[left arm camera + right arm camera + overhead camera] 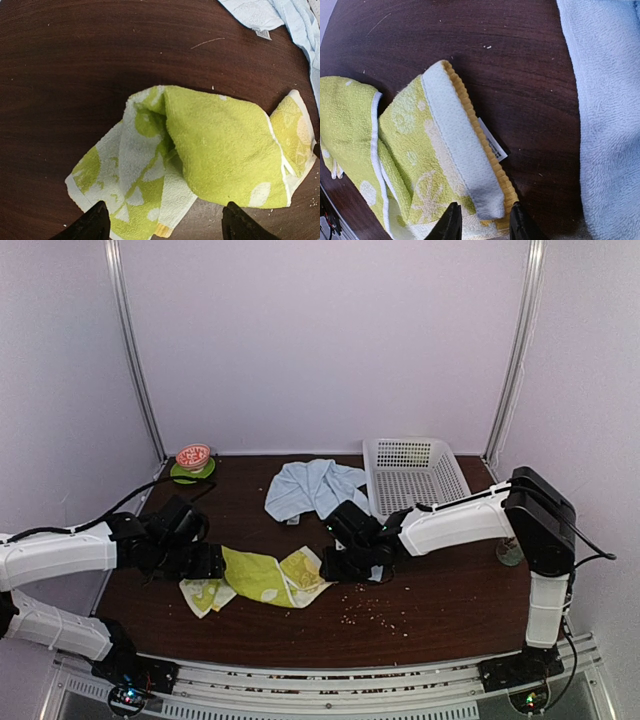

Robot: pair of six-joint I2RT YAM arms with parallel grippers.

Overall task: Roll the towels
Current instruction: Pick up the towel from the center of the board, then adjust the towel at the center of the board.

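The yellow-green towel lies crumpled on the dark table between my two grippers. In the left wrist view the yellow-green towel is folded over itself, patterned side at the left. My left gripper hovers at its left end, and the left gripper stands wide open above the cloth, its fingers apart from it. My right gripper is at the towel's right end. There the right gripper is open around the raised white-and-yellow hem. The light-blue towel lies bunched behind, touched by neither gripper.
A white plastic basket stands at the back right, beside the blue towel. A green saucer with a red bowl sits at the back left corner. Crumbs are scattered near the front. A small object sits behind the right arm.
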